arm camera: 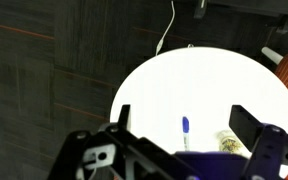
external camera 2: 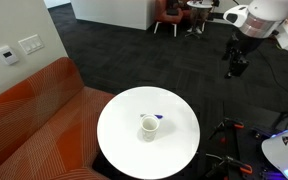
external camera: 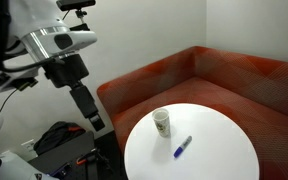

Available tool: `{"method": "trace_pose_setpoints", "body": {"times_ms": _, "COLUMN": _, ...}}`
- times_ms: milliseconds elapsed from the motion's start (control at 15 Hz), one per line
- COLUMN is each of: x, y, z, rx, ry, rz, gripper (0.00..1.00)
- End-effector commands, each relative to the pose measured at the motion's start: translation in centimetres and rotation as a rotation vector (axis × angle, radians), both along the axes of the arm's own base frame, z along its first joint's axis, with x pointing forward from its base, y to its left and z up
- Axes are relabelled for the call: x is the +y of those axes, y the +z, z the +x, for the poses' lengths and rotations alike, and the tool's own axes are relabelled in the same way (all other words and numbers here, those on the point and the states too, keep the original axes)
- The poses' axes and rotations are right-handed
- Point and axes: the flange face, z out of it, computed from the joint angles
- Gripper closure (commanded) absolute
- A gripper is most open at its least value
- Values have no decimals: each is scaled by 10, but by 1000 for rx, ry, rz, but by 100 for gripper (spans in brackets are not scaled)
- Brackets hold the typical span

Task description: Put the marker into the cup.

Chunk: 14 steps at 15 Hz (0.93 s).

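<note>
The gripper (arm camera: 179,112) was held open, its fingers spread wide with nothing between them, off to the side of the round white table (external camera: 219,130). The marker (external camera: 183,147) was seen lying flat on the table, near the upright cup (external camera: 161,122) but not touching it.

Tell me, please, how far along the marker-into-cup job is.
Nothing looks done: the marker lies on the round table beside the cup, not in it. In hand: nothing; the gripper hangs open and empty, raised beside the table. Left: reach, grasp the marker, carry it over the cup, release.
</note>
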Motion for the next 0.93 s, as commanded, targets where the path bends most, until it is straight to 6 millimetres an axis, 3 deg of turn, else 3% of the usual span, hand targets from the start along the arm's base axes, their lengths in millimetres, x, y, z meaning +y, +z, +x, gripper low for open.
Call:
{"method": "trace_pose_setpoints", "body": {"times_ms": 0, "x": -12, "y": -33, "z": 29, "rx": -35, "ry": 28, "rz": 32, "gripper": 0}}
{"method": "trace_pose_setpoints", "body": {"times_ms": 867, "x": -47, "y": -170, "z": 100, "rx": 49, "ry": 109, "rz": 74, "gripper": 0}}
